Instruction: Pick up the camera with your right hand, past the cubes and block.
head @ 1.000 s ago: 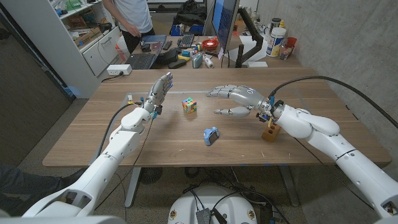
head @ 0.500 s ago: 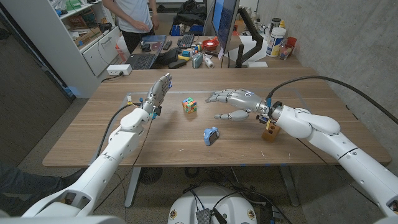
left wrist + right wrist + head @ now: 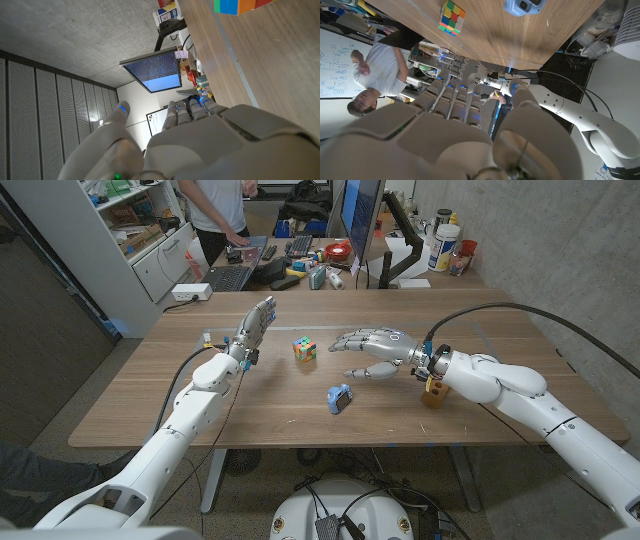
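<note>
Our right hand, fingers spread and holding nothing, hovers over the table. The camera lies just beyond its fingertips, toward the table's near edge.

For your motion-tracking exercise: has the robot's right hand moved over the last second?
Yes. The right hand has come nearer the robot, toward the blue camera, judged against the unmoved colour cube.

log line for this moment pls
phase: reach | right hand: open, above table, short of blue camera | left hand: open, idle | puzzle cube: untouched
</note>
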{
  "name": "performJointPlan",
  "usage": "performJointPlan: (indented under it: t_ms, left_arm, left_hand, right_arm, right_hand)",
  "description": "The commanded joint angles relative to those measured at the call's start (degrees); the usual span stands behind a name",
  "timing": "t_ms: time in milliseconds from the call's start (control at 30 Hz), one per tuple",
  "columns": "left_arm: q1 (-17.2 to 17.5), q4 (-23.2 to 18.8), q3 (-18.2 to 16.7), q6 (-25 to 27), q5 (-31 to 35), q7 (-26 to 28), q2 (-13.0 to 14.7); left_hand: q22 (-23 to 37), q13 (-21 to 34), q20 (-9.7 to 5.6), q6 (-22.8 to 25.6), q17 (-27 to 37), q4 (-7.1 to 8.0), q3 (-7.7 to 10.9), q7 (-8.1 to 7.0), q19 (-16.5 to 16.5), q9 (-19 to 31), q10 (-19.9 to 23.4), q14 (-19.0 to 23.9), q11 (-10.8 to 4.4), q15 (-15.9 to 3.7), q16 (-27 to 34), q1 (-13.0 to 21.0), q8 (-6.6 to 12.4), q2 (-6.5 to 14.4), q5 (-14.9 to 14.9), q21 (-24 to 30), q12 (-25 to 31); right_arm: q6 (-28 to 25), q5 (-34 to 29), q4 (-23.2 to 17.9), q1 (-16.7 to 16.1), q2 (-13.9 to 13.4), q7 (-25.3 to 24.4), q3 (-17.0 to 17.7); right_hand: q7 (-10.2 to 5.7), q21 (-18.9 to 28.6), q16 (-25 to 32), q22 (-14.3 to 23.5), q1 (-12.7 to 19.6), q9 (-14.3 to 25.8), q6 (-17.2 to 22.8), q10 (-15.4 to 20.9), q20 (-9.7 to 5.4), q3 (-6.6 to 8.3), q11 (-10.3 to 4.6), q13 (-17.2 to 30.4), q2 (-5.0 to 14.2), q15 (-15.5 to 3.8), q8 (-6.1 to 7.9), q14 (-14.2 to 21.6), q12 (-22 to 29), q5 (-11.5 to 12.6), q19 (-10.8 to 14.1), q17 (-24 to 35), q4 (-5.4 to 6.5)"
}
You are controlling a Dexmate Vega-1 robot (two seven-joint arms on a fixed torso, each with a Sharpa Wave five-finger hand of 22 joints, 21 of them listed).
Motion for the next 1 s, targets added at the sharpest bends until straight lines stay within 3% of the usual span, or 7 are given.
performJointPlan:
  t_ms: [33,400,467,500,600,1000]
  left_arm:
    - [-0.04,-0.61,0.07,-0.11,0.0,0.08,-0.1]
    - [-0.05,-0.47,0.19,-0.24,0.16,0.67,-0.55]
    - [0.01,-0.34,0.25,-0.25,0.14,0.64,-0.62]
    - [0.03,-0.24,0.28,-0.27,0.12,0.64,-0.69]
    - [0.09,-0.07,0.33,-0.32,0.11,0.7,-0.82]
    - [0.07,0.46,0.37,-0.44,0.06,0.74,-1.07]
  left_hand:
    - [0.31,0.18,0.23,0.21,0.3,-0.16,-0.25,0.03,-0.06,0.23,-0.04,-0.53,-0.1,-0.22,0.01,0.01,0.27,0.47,0.53,-0.16,0.13]
    - [0.32,0.18,0.38,0.21,0.3,-0.17,-0.34,-0.02,-0.1,0.24,-0.03,-0.59,-0.07,-0.28,-0.02,0.04,0.27,0.51,0.53,-0.37,0.14]
    - [0.32,0.18,0.38,0.2,0.3,-0.17,-0.36,-0.07,-0.08,0.24,-0.07,-0.61,-0.18,-0.33,-0.02,0.04,0.26,0.52,0.53,-0.4,0.12]
    - [0.32,0.18,0.41,0.22,0.3,-0.16,-0.37,-0.05,-0.08,0.24,-0.06,-0.6,-0.19,-0.31,-0.02,0.04,0.27,0.52,0.53,-0.41,0.13]
    - [0.33,0.18,0.14,0.21,0.3,-0.17,-0.4,0.02,-0.04,0.24,-0.11,-0.56,-0.08,-0.28,0.0,0.05,0.27,0.54,0.53,-0.47,0.11]
    - [0.33,0.18,-0.06,0.25,0.29,-0.17,-0.48,-0.03,0.02,0.24,-0.11,-0.53,0.03,-0.18,0.01,0.08,0.28,0.59,0.52,-0.63,0.12]
  right_arm:
    - [-0.86,-2.27,-1.54,0.29,-1.16,1.02,-0.76]
    - [-1.54,-2.84,-1.57,2.08,-2.15,5.37,-2.71]
    - [-1.53,-3.07,-1.5,2.33,-2.26,5.66,-2.96]
    - [-1.57,-3.16,-1.52,2.38,-2.32,5.77,-3.03]
    - [-1.51,-3.09,-1.37,2.57,-2.5,6.09,-3.22]
    - [-1.67,-3.82,-1.25,4.14,-3.11,9.11,-4.64]
  right_hand:
    - [-0.19,-0.16,-0.11,0.26,0.87,0.25,-0.08,-0.04,-0.45,0.44,-0.31,0.32,0.1,-1.61,-0.04,0.28,-0.42,0.27,0.17,0.29,-0.05]
    - [-1.06,-0.93,-0.22,0.29,2.71,0.27,-0.82,-1.23,0.04,1.2,-0.12,0.37,0.01,-1.18,-0.18,-0.01,-0.84,0.2,-0.1,0.29,-0.37]
    - [-2.08,-1.29,-0.18,0.32,3.4,0.28,-1.57,-1.51,0.76,1.44,-0.73,0.4,-0.23,-0.13,-0.34,0.05,-0.88,0.06,-0.06,0.3,-0.32]
    - [-2.52,-1.48,-0.13,0.34,3.69,0.29,-1.56,-1.72,0.85,1.55,-1.93,0.42,-0.36,0.26,-0.25,0.17,-0.92,-0.03,0.05,0.32,-0.22]
    - [-3.17,-1.65,-0.02,0.36,3.9,0.3,-1.58,-1.82,1.16,1.65,-2.29,0.43,-0.43,0.58,-0.21,0.43,-0.91,-0.11,0.12,0.34,-0.13]
    - [-3.88,-2.06,0.0,0.4,4.36,0.33,-2.64,-3.16,1.72,1.86,-1.56,0.46,-0.59,0.96,-0.46,0.59,-1.31,-0.33,0.28,0.39,0.06]
